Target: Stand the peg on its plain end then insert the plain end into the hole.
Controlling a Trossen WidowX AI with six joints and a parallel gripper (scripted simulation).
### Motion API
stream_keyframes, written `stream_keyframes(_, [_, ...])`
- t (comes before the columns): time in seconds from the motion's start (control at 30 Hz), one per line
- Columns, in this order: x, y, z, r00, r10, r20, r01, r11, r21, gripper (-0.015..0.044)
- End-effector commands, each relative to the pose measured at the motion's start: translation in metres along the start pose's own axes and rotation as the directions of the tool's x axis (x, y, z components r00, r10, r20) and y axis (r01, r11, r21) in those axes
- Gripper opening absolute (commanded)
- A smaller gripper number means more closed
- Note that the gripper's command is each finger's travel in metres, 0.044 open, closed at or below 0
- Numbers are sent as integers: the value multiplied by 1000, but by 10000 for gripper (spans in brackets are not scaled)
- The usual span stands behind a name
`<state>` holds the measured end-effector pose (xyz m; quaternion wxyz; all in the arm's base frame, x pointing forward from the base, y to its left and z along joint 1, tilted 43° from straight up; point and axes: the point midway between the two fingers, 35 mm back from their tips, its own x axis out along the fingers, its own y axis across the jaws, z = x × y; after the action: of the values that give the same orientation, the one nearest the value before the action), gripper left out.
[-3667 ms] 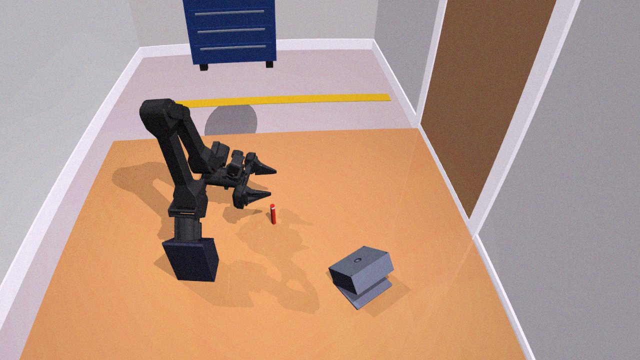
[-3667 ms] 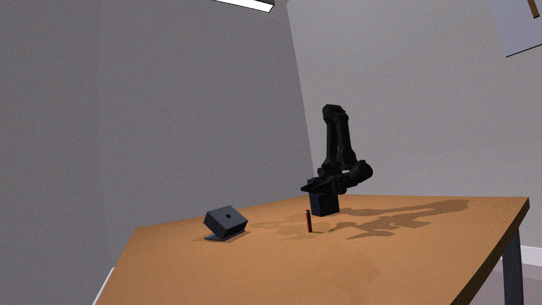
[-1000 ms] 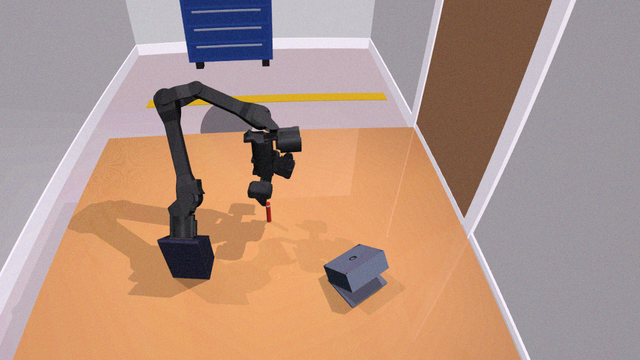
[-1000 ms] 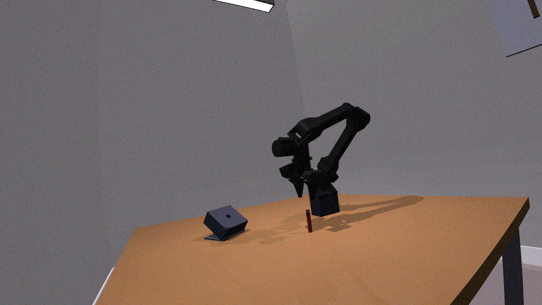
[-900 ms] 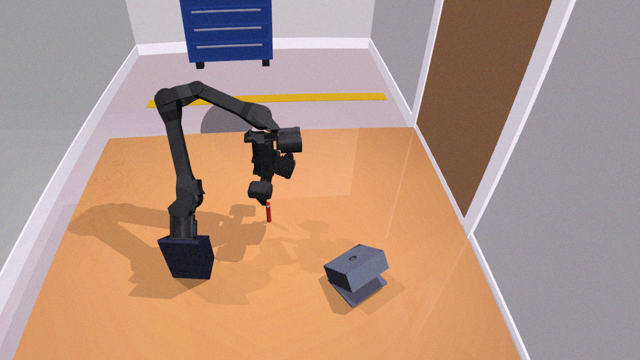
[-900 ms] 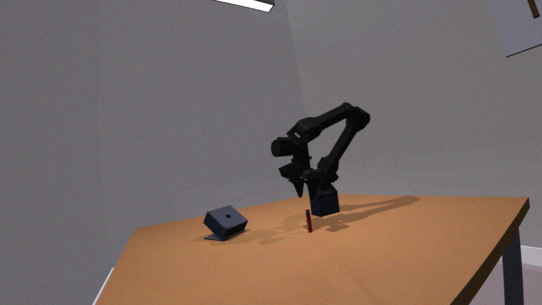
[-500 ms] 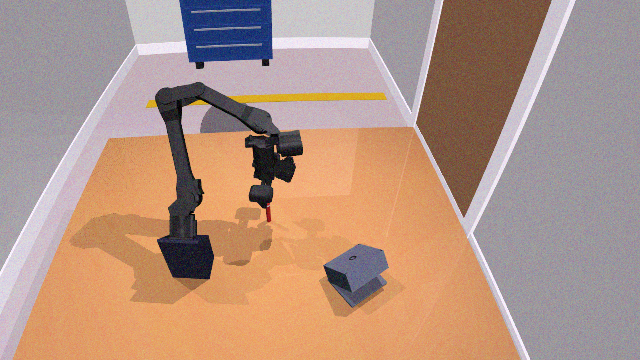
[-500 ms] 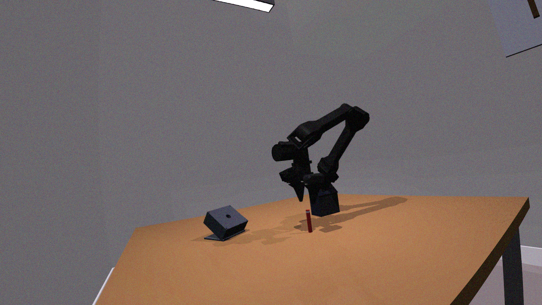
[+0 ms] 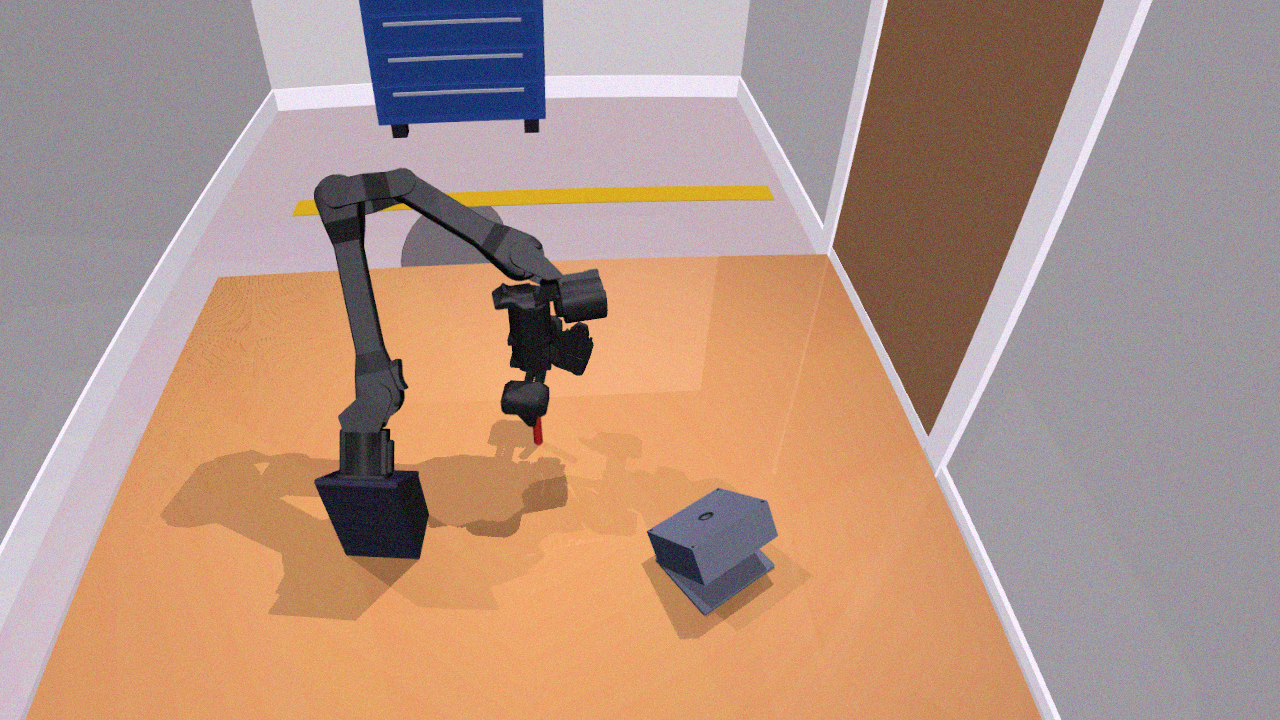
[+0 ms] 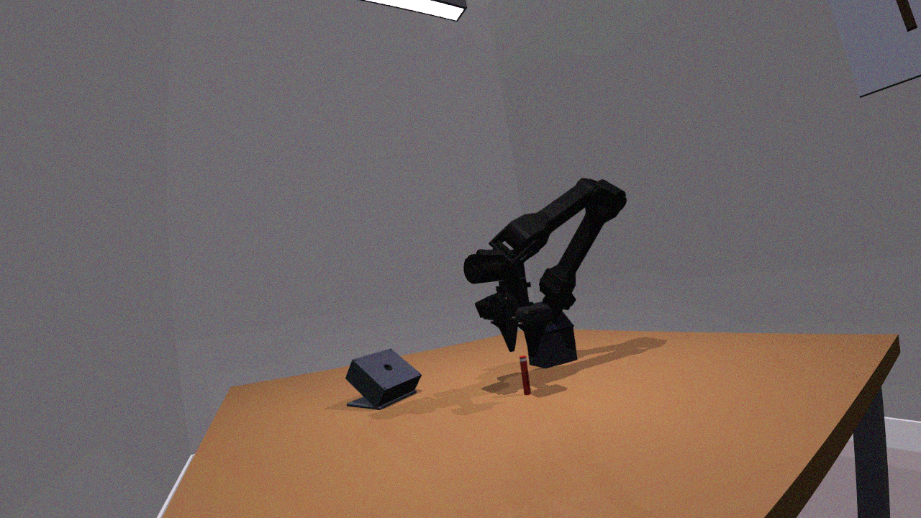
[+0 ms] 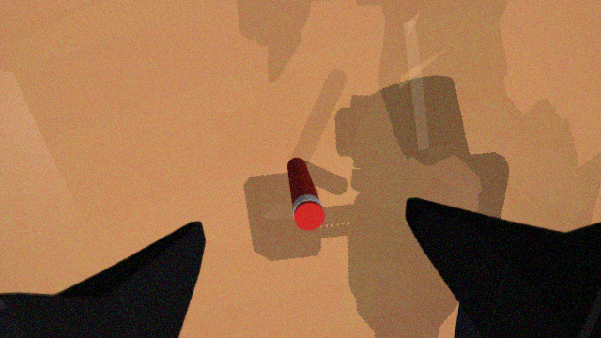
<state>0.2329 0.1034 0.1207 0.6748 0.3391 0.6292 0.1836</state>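
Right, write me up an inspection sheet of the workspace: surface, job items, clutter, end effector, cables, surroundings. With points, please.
Surface: orange-brown table (image 9: 554,662) (image 10: 450,463), shadows across it.
Peg: red (image 9: 537,430) (image 10: 525,380) (image 11: 302,185), upright on its plain end, white band near the top, nothing gripping it.
Panel: grey-blue (image 9: 738,534) (image 10: 400,378), sloped, its hole (image 9: 705,515) (image 10: 387,367) without a peg.
Clutter: nothing seen.
End effector: open, pointing down over the peg (image 9: 535,419) (image 10: 522,356) (image 11: 305,211), holding nothing.
Cables: nothing seen.
Surroundings: blue cabinet (image 9: 456,71), yellow floor strip (image 9: 626,194), brown door (image 9: 966,161), grey walls, ceiling light (image 10: 431,6).
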Motion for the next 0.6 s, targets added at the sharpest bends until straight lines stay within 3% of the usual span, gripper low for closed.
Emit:
stream_keyframes(0.0, [7, -2, 0, 1000, -6, -6, 6, 1000, 12, 440])
stream_keyframes(0.57, [35, -2, 0, 1000, -3, -6, 3, 1000, 12, 440])
